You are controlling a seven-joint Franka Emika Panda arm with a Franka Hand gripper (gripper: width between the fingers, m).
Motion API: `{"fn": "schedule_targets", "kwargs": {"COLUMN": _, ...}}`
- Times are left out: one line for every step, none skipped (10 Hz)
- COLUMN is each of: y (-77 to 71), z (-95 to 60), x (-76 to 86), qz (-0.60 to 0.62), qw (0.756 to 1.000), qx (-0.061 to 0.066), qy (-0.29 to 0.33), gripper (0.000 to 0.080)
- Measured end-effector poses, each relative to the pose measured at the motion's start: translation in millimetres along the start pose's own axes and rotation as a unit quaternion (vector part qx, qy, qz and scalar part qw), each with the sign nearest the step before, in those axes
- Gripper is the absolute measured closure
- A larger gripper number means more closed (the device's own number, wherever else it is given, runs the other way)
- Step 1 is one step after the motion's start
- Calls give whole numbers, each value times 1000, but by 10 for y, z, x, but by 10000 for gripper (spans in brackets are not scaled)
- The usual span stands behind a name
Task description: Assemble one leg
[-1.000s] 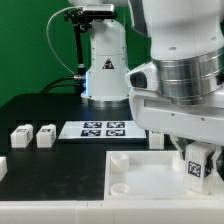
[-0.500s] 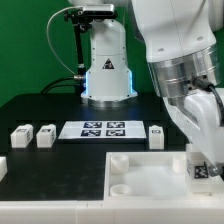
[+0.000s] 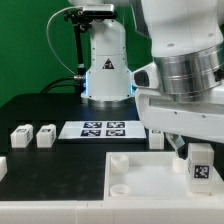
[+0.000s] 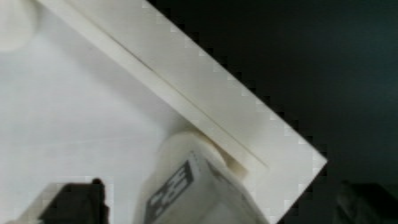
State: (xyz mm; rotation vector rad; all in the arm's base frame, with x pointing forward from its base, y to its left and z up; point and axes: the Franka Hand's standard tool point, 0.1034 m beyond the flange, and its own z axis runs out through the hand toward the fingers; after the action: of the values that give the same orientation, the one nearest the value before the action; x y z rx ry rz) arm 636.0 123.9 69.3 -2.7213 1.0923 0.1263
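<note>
**Panda arm stoops over tray corner, leg beneath its tool**

The arm (image 3: 185, 70) fills the exterior view's right. Its broad grey wrist points straight down over the near right corner of the white tray (image 3: 145, 182), while its base (image 3: 107, 68) stands at the far side of the black table (image 3: 35, 108).

Under the wrist, the tool (image 3: 195, 153) reaches the leg (image 3: 200, 165). The leg stands upright at that corner of the tray, its black-and-white tag facing the exterior camera.

In the wrist view the leg (image 4: 187, 185) rises close to the lens, just inside the tray's raised rim (image 4: 196, 90), with the dark table beyond it. One dark finger (image 4: 75, 203) shows to one side of the leg, with a pale strip between them. The other finger shows to the other side, and the tool is open, so it does not grip the leg but merely brackets it.

The wrist body hides the fingers almost wholly from the exterior camera, and the frame edge cuts off the arm's upper links. The leg's foot and any socket beneath it are too blurred to make out.

Farther back, the marker board (image 3: 105, 128) lies flat, with a small white block (image 3: 157, 136) just beside it on the exterior view's right. Two similar blocks (image 3: 32, 135) sit close together on the exterior view's left.
</note>
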Motion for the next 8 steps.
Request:
{"fn": "schedule_targets", "kwargs": {"y": 11, "z": 4, "x": 7, "qz": -46, "qw": 999, "qx": 0, "qy": 0, "gripper": 151}}
{"fn": "schedule_targets", "kwargs": {"y": 12, "z": 3, "x": 7, "qz": -92, "qw": 996, "qx": -1, "qy": 0, "gripper": 151}}
{"fn": "schedule_targets", "kwargs": {"y": 12, "z": -1, "x": 9, "qz": -157, "qw": 988, "qx": -4, "qy": 2, "gripper": 151}}
{"fn": "schedule_targets", "kwargs": {"y": -15, "z": -44, "x": 24, "qz": -246, "qw": 969, "qx": -30, "qy": 17, "gripper": 151}}
{"fn": "schedule_targets", "kwargs": {"y": -40, "z": -81, "x": 75, "qz": -327, "qw": 944, "qx": -32, "qy": 27, "gripper": 151}}
{"fn": "schedule_targets", "kwargs": {"y": -22, "z": -80, "x": 145, "qz": -387, "qw": 921, "qx": -27, "qy": 42, "gripper": 151}}
{"fn": "schedule_targets", "kwargs": {"y": -16, "z": -62, "x": 121, "qz": -362, "qw": 931, "qx": -26, "qy": 39, "gripper": 151}}
{"fn": "schedule_targets", "kwargs": {"y": -21, "z": -61, "x": 115, "qz": -365, "qw": 930, "qx": -26, "qy": 39, "gripper": 246}}
